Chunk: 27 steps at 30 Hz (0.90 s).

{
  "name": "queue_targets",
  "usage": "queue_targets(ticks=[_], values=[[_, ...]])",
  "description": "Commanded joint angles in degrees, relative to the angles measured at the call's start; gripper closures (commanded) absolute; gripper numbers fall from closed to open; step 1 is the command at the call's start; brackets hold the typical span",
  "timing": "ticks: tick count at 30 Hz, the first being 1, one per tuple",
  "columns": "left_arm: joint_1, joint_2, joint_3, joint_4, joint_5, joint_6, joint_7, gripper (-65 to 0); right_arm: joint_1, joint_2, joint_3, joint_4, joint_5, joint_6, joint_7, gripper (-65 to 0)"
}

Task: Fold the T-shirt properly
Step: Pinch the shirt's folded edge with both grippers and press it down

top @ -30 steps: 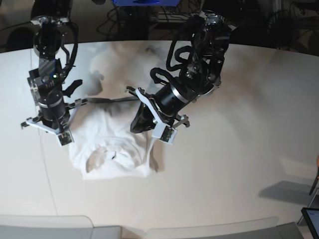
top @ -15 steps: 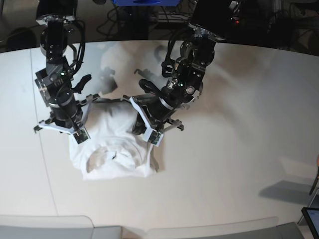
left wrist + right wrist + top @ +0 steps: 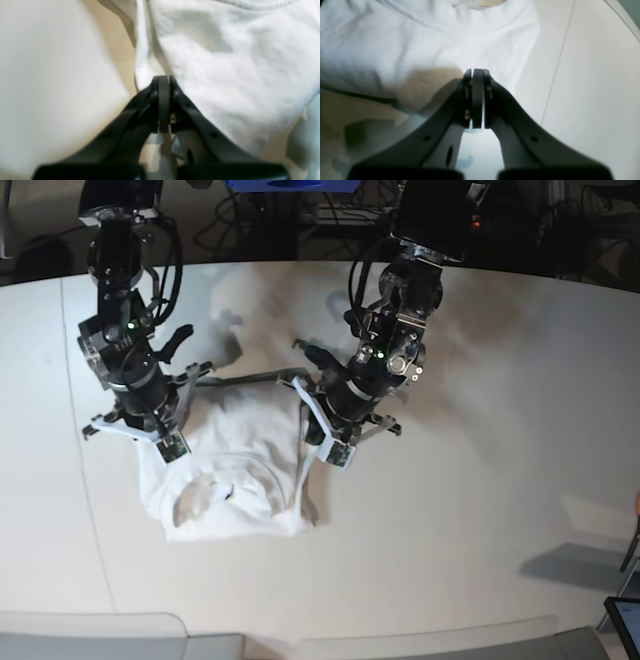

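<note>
The white T-shirt (image 3: pixel 235 475) lies bunched on the off-white table (image 3: pixel 480 480), with its ribbed collar (image 3: pixel 215 492) toward the front. Its upper edge lies on the table below my two grippers. My left gripper (image 3: pixel 310 446) is at the shirt's right edge in the base view. In the left wrist view its fingers are together (image 3: pixel 163 81) at a folded edge of the fabric (image 3: pixel 237 75). My right gripper (image 3: pixel 152 442) is at the shirt's left edge. In the right wrist view it is shut (image 3: pixel 477 72) over the fabric (image 3: pixel 420 45), and a bit of cloth shows under the fingers.
A table seam (image 3: pixel 557 62) runs just beside the shirt. Grey chair backs (image 3: pixel 120 638) stand along the front edge. A dark device corner (image 3: pixel 625 620) shows at the lower right. Cables and dark equipment (image 3: pixel 300 210) lie behind the table.
Both arms have swung more upright and shifted right in the base view. The upper edge of the shirt has not moved with them. The bunched lower part has stayed put.
</note>
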Motion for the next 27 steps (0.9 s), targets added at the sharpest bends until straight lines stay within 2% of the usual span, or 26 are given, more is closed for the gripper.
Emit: queue_targets(ticks=[1,6,10,16,18,21,27], values=[[-0.9,0.4,-0.1,3.2,-0.7,0.0,-1.7,0.0,0.6,0.4,0.1,0.2,0.3,-0.3,0.9,-1.6],[0.0,1.1,0.3,11.3,-0.8,0.0,-1.4,0.0,0.7,0.4,0.1,-0.1,0.3,-0.3,1.0,-1.6],[-1.1,4.1,0.6,10.7,-0.7,-0.1,-1.4,0.0,1.1,0.5,0.1,-0.1,0.3,-0.3,1.0,-1.6],[-6.3,7.5,0.7,-1.4,-0.7,-0.2,-1.9,0.0,1.8,0.4,0.1,-0.3,0.3,-0.3,0.9,-1.6],[-8.0,8.0,0.7,-4.7,-0.2,-0.2,-3.6,0.0,1.8,0.3,0.1,-0.3,0.3,-0.3,0.9,-1.6],[-10.9,8.0,0.0,-10.3,-0.2,-0.1,-7.5,0.0,1.6,0.3,0.1,-0.4,0.4,-0.3,0.9,-1.6],[-14.2,7.6,-0.5,-17.5,-0.2,0.1,-9.5,0.0,1.3,0.5,0.2,-3.0,0.3,-0.3,0.9,-1.6]])
